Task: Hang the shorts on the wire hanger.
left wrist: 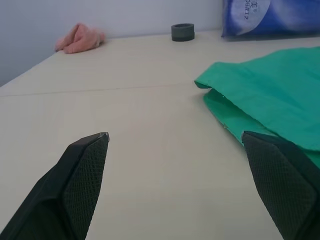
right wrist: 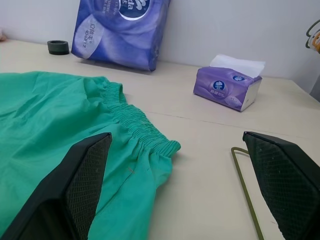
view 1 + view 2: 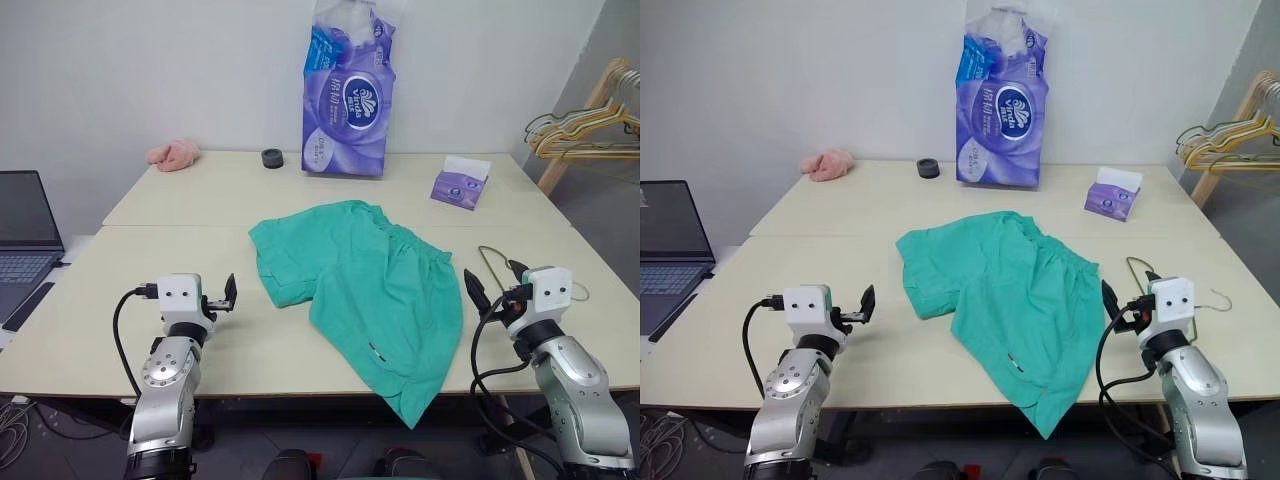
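The teal-green shorts (image 3: 365, 290) lie spread on the middle of the beige table (image 3: 200, 210). Their gathered waistband (image 2: 135, 122) faces right, and one leg hangs over the front edge. The thin wire hanger (image 3: 487, 250) lies flat on the table just right of the waistband, partly hidden behind my right gripper; one of its wires (image 2: 243, 185) runs between that gripper's fingers. My left gripper (image 3: 222, 298) hovers open over bare table left of the shorts, holding nothing. My right gripper (image 3: 495, 282) is open too, level with the shorts' right edge and above the hanger.
A tall purple tissue pack (image 3: 345, 100) stands at the back centre, with a small purple tissue box (image 3: 460, 183) to its right. A pink cloth (image 3: 173, 155) and a black ring (image 3: 272, 158) lie back left. A laptop (image 3: 25, 230) sits far left. Bunched hangers (image 3: 590, 125) hang off to the right.
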Controlling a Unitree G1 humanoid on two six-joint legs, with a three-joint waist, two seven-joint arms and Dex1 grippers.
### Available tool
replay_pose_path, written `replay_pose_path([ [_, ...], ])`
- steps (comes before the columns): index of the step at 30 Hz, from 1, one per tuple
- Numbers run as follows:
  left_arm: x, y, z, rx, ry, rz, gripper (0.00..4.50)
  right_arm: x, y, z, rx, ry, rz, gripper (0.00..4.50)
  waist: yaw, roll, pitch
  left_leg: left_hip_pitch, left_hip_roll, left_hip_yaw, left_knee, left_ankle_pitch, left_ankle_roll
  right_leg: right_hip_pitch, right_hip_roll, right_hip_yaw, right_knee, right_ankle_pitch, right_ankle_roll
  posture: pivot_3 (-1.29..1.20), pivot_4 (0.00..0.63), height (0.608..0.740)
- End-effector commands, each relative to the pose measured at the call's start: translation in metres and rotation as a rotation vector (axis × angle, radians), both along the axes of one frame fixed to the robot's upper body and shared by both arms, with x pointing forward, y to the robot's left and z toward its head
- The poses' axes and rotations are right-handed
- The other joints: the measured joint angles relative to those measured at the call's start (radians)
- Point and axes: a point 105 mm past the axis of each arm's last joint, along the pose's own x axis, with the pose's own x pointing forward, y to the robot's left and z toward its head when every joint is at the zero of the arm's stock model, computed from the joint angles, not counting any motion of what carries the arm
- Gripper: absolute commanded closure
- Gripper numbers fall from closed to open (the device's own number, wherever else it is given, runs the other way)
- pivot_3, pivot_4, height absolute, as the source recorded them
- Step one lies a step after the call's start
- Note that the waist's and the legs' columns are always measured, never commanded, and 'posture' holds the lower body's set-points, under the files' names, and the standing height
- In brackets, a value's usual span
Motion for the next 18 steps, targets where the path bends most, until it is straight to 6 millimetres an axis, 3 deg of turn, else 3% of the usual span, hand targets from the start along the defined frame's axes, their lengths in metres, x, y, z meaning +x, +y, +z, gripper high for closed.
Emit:
replay_pose_path([
  [1, 0.004, -0.004, 0.016, 0.011, -0.051, -0.036, 0.00, 0.000, -0.001, 0.011, -0.021, -0.052, 0.004, 0.02, 0.000, 0.000, 0.000, 0.000, 0.000, 0.000, 0.000, 0.000, 0.000, 0.000, 0.000, 0.000, 0.000, 0.000, 0.000, 0.09, 0.000, 0.740],
  [8, -0.005, -0.061, 0.020, -0.074, -0.026, -0.395, 0.00, -0.007, 0.002, 0.011, -0.042, -0.036, 0.071, 0.02, -0.002, 0.000, 0.000, 0.000, 0.000, 0.001, 0.000, 0.000, 0.000, 0.000, 0.000, 0.000, 0.000, -0.001, 0.001, 0.05, 0.004, 0.740],
  [10, -0.009, -0.091, 0.021, -0.088, 0.014, -0.571, 0.00, -0.014, 0.008, 0.013, -0.062, -0.025, 0.145, 0.02, -0.003, 0.000, 0.000, 0.000, 0.000, 0.001, 0.000, 0.000, 0.000, 0.000, 0.000, 0.000, 0.000, -0.001, 0.001, 0.03, 0.006, 0.740],
  [12, -0.018, -0.121, 0.022, -0.060, 0.061, -0.778, 0.00, -0.025, 0.017, 0.013, -0.079, 0.009, 0.241, 0.02, -0.006, 0.001, 0.000, 0.000, 0.000, 0.001, 0.000, 0.000, 0.000, 0.000, 0.000, 0.000, 0.000, -0.001, 0.001, 0.01, 0.009, 0.740],
  [14, -0.026, -0.137, 0.020, -0.021, 0.106, -0.920, 0.00, -0.034, 0.025, 0.012, -0.096, 0.045, 0.313, 0.02, -0.013, 0.001, 0.000, 0.000, -0.001, 0.001, 0.000, 0.000, 0.000, 0.000, 0.001, 0.000, 0.000, -0.002, 0.001, -0.04, 0.013, 0.740],
  [15, -0.034, -0.154, 0.018, -0.002, 0.145, -1.055, 0.00, -0.046, 0.031, 0.009, -0.103, 0.100, 0.391, 0.02, -0.019, 0.001, 0.000, 0.000, 0.000, 0.002, 0.000, 0.000, 0.000, 0.000, 0.002, 0.000, 0.000, -0.002, 0.001, -0.05, 0.015, 0.740],
  [18, -0.050, -0.179, 0.015, 0.009, 0.236, -1.294, 0.00, -0.072, 0.041, 0.001, -0.120, 0.224, 0.533, 0.02, -0.028, 0.004, 0.000, 0.000, -0.001, 0.002, 0.000, -0.001, 0.002, 0.000, 0.002, 0.000, 0.000, -0.005, -0.001, -0.10, 0.019, 0.740],
])
